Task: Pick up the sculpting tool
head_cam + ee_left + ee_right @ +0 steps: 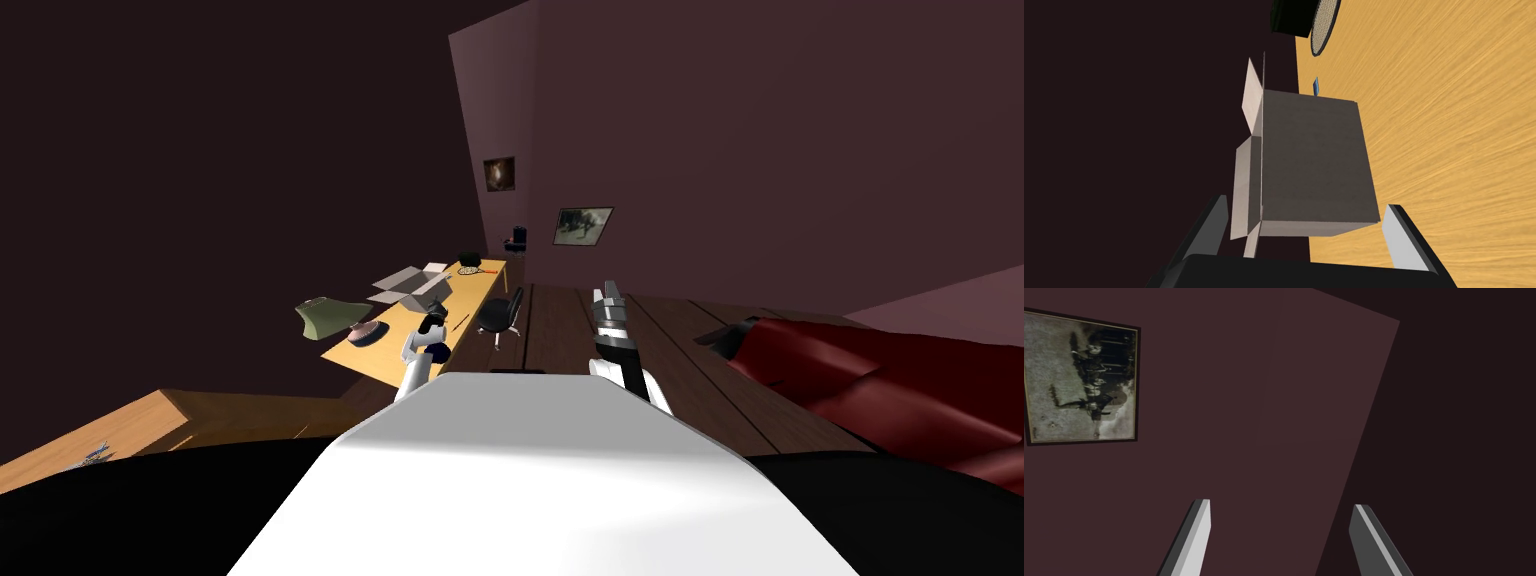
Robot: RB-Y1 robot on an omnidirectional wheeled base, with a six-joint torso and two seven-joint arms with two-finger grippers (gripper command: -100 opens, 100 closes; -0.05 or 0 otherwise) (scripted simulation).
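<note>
The wooden table (478, 288) carries an open box (408, 284) and a racket (472, 269).

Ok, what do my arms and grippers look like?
The left gripper and right gripper each have two thin, light grey blade-like fingers; the left's sit on a dark boxy body. The left arm is white with a dark wrist; the right arm is banded grey and black, then white.

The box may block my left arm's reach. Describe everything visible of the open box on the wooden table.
The box is plain grey-brown, cardboard-like, with paler top flaps folded open and splayed outward. It stands upright on the wooden table, at the edge nearest the dark wall. It lies ahead of the open left gripper, which does not touch it. A small blue thing shows just beyond it.
</note>
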